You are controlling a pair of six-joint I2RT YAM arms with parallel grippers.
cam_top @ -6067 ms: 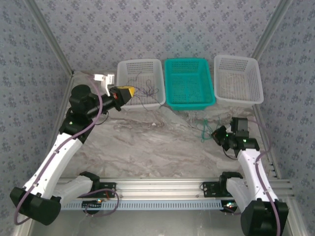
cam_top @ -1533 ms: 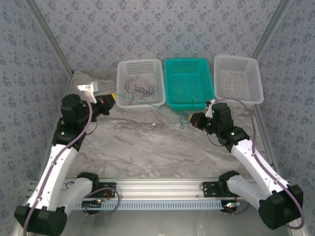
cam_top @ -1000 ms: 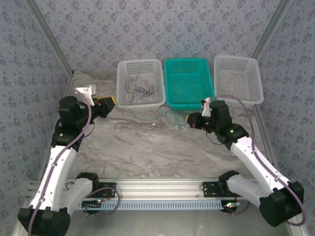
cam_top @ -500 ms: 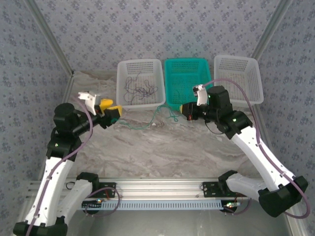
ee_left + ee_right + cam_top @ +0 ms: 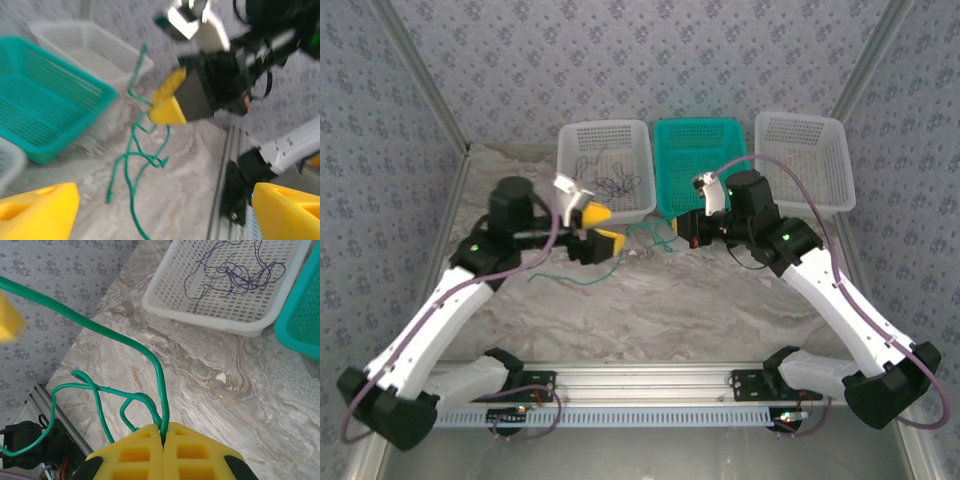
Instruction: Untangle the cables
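Observation:
A green cable [image 5: 658, 236] hangs from my right gripper [image 5: 687, 231], which is shut on it above the table in front of the teal basket [image 5: 705, 205]. In the right wrist view the yellow fingers [image 5: 135, 455] pinch the cable [image 5: 150, 357], and its loops dangle below. Its loose end trails left in the air above the marble [image 5: 582, 280]. My left gripper [image 5: 602, 227] stands open just left of it, with nothing between its fingers [image 5: 40, 207]; the green cable [image 5: 132, 160] hangs ahead of them. A thin dark cable [image 5: 610, 182] lies in the left white basket [image 5: 582, 210].
A second white basket [image 5: 805, 200] stands at the back right. The three baskets line the far edge of the marble table. The aluminium rail [image 5: 650, 385] with the arm bases runs along the near edge. Patterned walls close in both sides.
My left gripper has opened, let go of the green cable and swung right toward the centre. The right gripper has risen and moved left, still holding the cable, whose free end hangs in the air off to the left.

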